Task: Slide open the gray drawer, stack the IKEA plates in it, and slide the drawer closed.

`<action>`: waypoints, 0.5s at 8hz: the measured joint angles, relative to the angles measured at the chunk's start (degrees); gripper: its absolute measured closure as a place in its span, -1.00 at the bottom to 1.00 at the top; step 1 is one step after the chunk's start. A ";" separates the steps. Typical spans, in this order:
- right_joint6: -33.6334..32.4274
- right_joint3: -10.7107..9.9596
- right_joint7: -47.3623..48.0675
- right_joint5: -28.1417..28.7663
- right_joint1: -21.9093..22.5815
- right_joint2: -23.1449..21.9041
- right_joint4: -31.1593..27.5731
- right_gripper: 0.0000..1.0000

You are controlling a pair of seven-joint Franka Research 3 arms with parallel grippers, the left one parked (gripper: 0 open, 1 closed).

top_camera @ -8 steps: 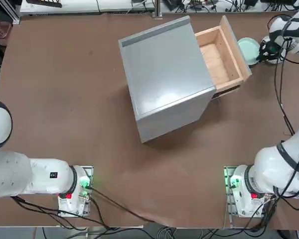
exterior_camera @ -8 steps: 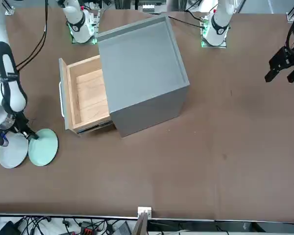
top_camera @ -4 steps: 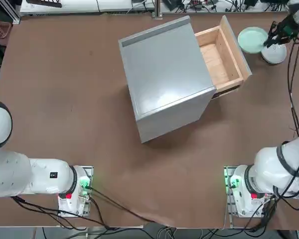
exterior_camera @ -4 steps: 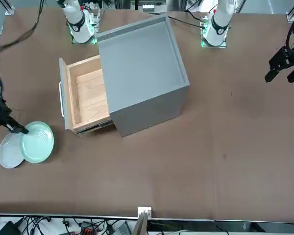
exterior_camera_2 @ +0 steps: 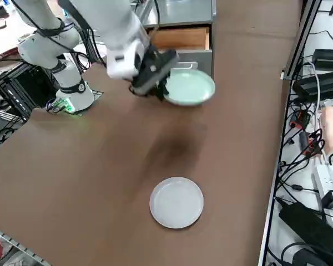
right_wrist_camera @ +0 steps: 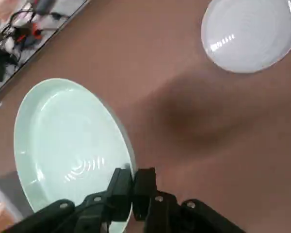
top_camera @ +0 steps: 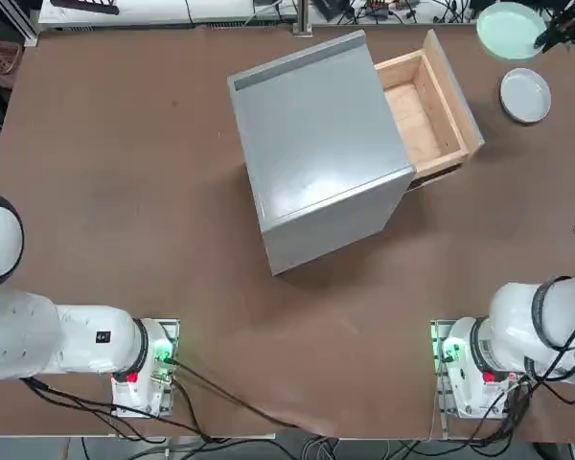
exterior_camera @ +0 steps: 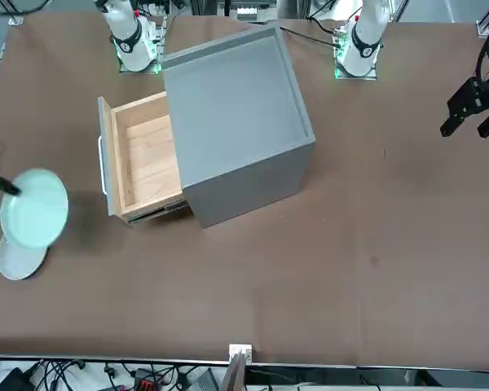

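Note:
My right gripper [right_wrist_camera: 132, 187] is shut on the rim of the mint green plate [right_wrist_camera: 68, 150], which hangs well above the table. That green plate [top_camera: 510, 29] is at the far right in the top view, out past the open gray drawer [top_camera: 424, 110]. From the right side, the gripper [exterior_camera_2: 155, 83] holds the green plate [exterior_camera_2: 190, 87] in front of the drawer [exterior_camera_2: 180, 40]. The white-gray plate [top_camera: 525, 95] lies flat on the table by itself [exterior_camera_2: 176, 201]. The drawer [exterior_camera: 138, 159] stands pulled out of the gray cabinet [exterior_camera: 236, 122], its wooden inside bare.
The table's right edge [exterior_camera_2: 277, 144] runs close beside the white-gray plate, with cables and power strips [exterior_camera_2: 322, 166] beyond it. The cabinet [top_camera: 316, 153] sits angled in the far middle of the table.
The green plate has been lifted off the table beside the white-gray plate and carried up and away from it. The white-gray plate now lies uncovered. The drawer has not moved.

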 joint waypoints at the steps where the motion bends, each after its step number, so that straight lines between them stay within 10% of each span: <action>1: -3.87 0.45 -0.03 0.10 0.10 -3.90 -0.27 1.00; 4: -7.88 1.44 -0.17 0.14 6.15 -11.39 -4.84 1.00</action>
